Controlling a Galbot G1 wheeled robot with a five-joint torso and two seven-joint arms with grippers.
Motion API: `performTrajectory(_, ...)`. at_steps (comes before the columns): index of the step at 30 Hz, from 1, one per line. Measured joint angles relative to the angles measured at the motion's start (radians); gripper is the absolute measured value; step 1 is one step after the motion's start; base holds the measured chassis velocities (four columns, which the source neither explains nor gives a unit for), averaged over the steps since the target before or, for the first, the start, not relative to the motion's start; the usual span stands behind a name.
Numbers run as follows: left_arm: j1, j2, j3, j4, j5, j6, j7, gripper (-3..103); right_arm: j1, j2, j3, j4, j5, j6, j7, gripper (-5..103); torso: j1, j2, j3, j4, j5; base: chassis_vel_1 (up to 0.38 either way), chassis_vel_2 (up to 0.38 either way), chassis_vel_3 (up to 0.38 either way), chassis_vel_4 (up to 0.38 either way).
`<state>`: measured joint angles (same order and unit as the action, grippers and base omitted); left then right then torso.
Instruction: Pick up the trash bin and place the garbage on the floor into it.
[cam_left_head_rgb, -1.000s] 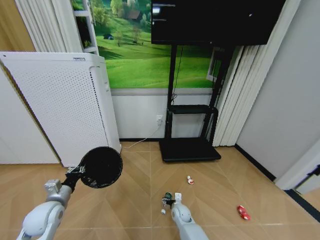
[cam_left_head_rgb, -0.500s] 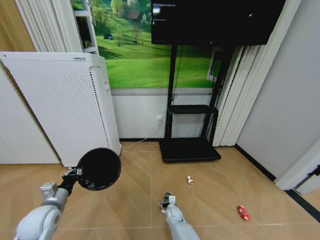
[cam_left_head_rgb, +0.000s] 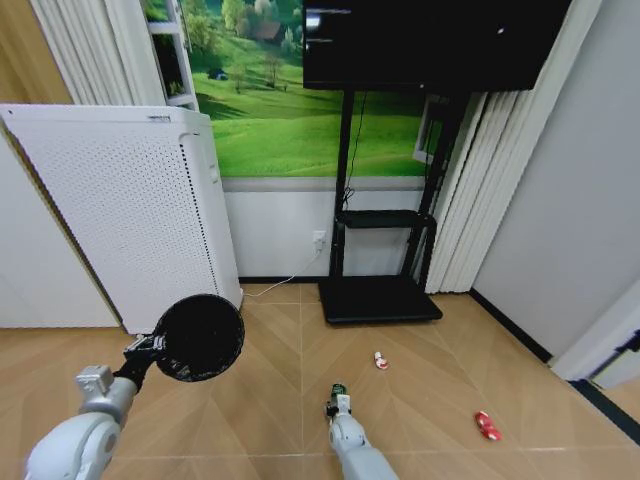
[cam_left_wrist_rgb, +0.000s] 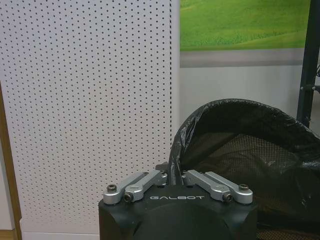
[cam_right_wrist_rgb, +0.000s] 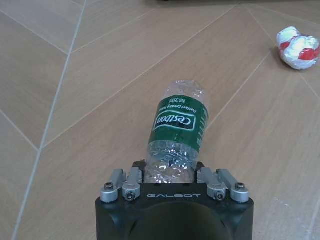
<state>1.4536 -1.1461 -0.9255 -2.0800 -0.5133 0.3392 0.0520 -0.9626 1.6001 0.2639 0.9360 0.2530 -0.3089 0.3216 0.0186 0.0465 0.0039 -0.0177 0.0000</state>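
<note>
— Where do things stand? The left gripper is clamped on the rim of the trash bin, held above the floor; the right gripper grips the green bottle.

— The risk? The thin plastic may slip or crumple, and the tilted bin could miss the drop.

— The room? Herringbone parquet, a white scrap and red can lying loose, a perforated white appliance beside the TV stand

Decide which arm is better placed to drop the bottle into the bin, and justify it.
Right. The right end effector already grips the clear green-labelled plastic bottle; the left end effector is occupied holding the black mesh trash bin by its rim.
</note>
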Motion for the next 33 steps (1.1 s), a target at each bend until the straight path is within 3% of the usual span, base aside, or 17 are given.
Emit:
performTrajectory(8,-0.008,0.002,0.019,0.014,0.002,0.0,0.007,4,-0.036,-0.04,0.028,0.05,-0.002,0.013,-0.006,30,0.0,0.0,0.0,0.0001,0.0001,0.0,0.0,0.0,0.0)
performTrajectory(12,-0.042,0.022,0.059,0.041,0.006,0.0,0.019,4,-0.065,-0.106,0.052,0.134,0.012,0.028,-0.07,29,0.0,0.0,0.0,-0.0002,0.0003,0.0,0.0,0.0,0.0)
performTrajectory(15,-0.118,0.065,0.139,0.098,0.016,-0.007,0.025,4,-0.091,-0.228,0.025,0.201,0.007,0.142,-0.251,29,0.0,0.0,0.0,-0.0005,0.0003,0.0,0.0,0.0,0.0)
performTrajectory(18,-0.148,0.081,0.167,0.12,0.017,-0.011,0.032,4,-0.088,-0.263,0.015,0.212,0.011,0.178,-0.3,29,0.0,0.0,0.0,-0.0003,0.0002,0.0,0.0,0.0,0.0)
performTrajectory(21,-0.241,0.115,0.261,0.204,0.029,-0.029,0.056,4,-0.065,-0.339,0.006,0.223,0.027,0.24,-0.374,29,0.0,0.0,0.0,0.0001,0.0007,0.0,0.0,0.0,0.0)
performTrajectory(24,-0.29,0.123,0.315,0.253,0.039,-0.04,0.071,4,-0.057,-0.39,0.008,0.259,0.07,0.244,-0.388,29,0.0,0.0,0.0,0.0004,0.0005,0.0,0.0,0.0,0.0)
performTrajectory(26,-0.362,0.128,0.396,0.322,0.05,-0.051,0.08,4,-0.066,-0.487,0.047,0.365,0.13,0.229,-0.41,29,0.0,0.0,0.0,0.0001,0.0004,0.0,0.0,0.0,0.0)
performTrajectory(27,-0.362,0.128,0.396,0.322,0.05,-0.051,0.08,4,-0.066,-0.487,0.047,0.365,0.13,0.229,-0.41,29,0.0,0.0,0.0,0.0001,0.0004,0.0,0.0,0.0,0.0)
performTrajectory(29,-0.43,0.116,0.475,0.383,0.057,-0.057,0.084,4,-0.098,-0.57,0.111,0.483,0.193,0.195,-0.428,29,0.0,0.0,0.0,-0.0003,-0.0002,0.0,0.0,0.0,0.0)
performTrajectory(33,-0.508,0.082,0.554,0.444,0.071,-0.065,0.086,4,-0.149,-0.626,0.186,0.6,0.231,0.181,-0.443,29,0.0,0.0,0.0,-0.0004,0.0,0.0,0.0,0.0,0.0)
